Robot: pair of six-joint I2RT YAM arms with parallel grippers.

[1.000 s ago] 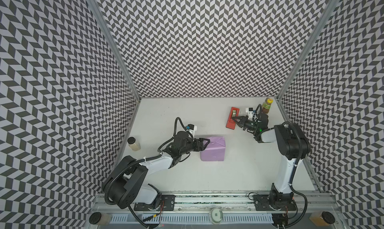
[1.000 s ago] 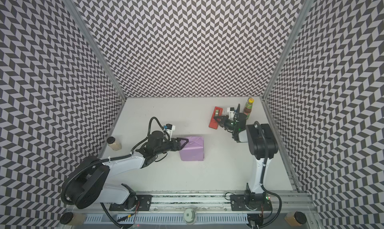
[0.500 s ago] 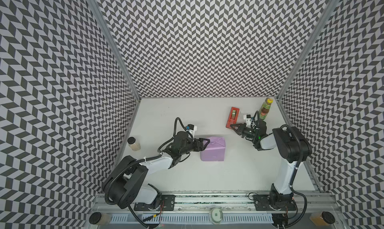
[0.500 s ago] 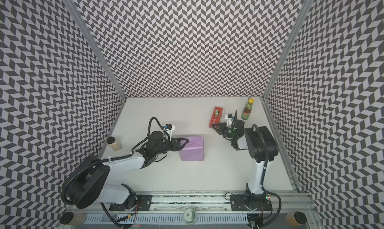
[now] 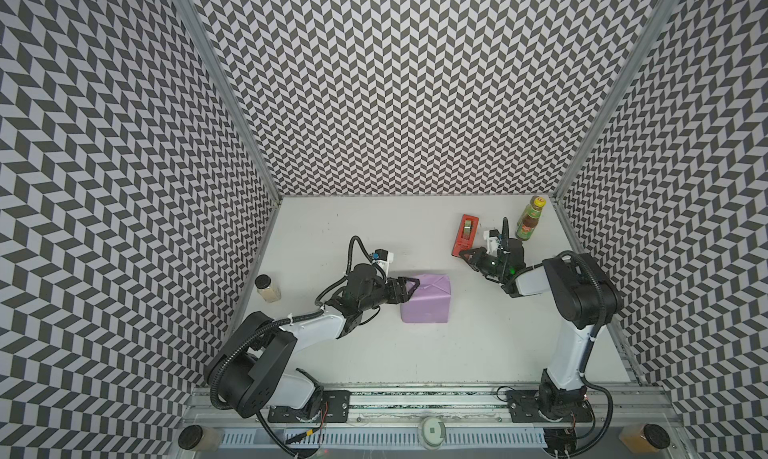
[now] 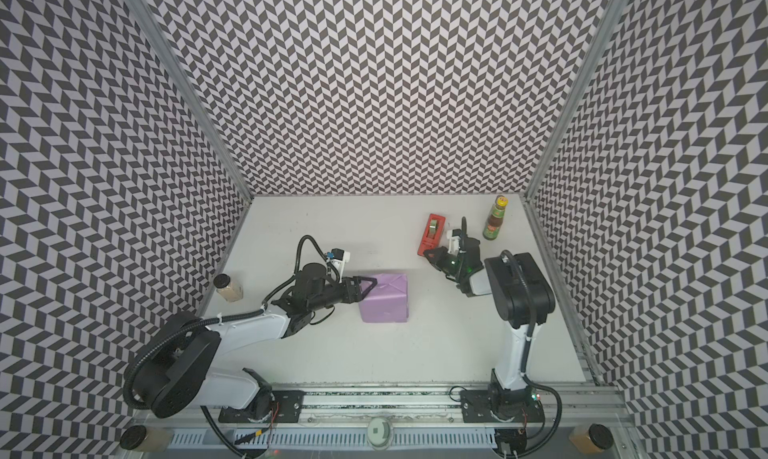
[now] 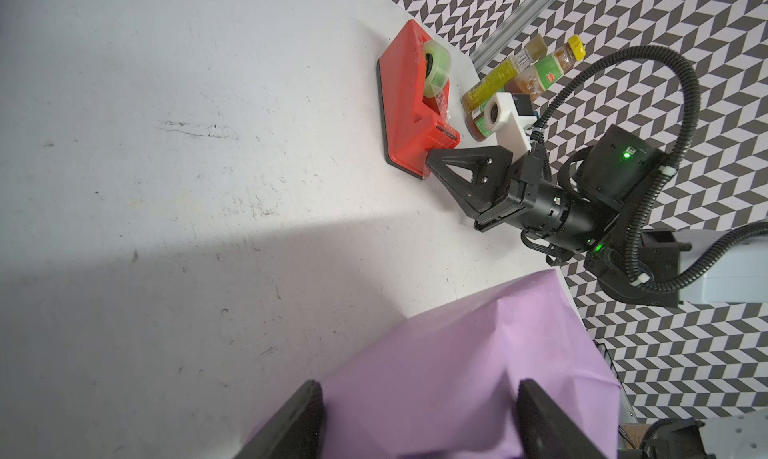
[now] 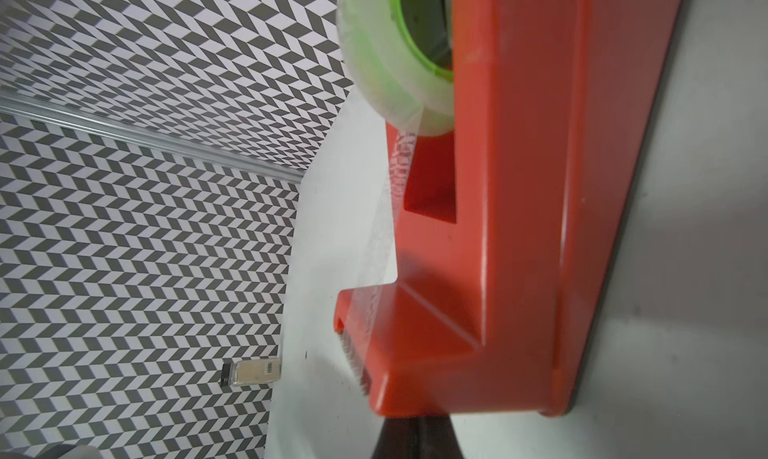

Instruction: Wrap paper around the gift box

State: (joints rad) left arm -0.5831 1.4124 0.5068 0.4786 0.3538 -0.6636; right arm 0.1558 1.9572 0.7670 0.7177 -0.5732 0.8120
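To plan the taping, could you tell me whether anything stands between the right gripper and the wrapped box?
Nothing visible does: only bare table separates the right gripper, at the red tape dispenser, from the paper-wrapped gift box.

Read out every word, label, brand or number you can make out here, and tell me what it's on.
Nothing can be read as text.
On the sauce bottle: green label with a red mark, print too blurred.
On the small jar: a barcode, digits too small.
On the tape dispenser and the paper: no print visible.
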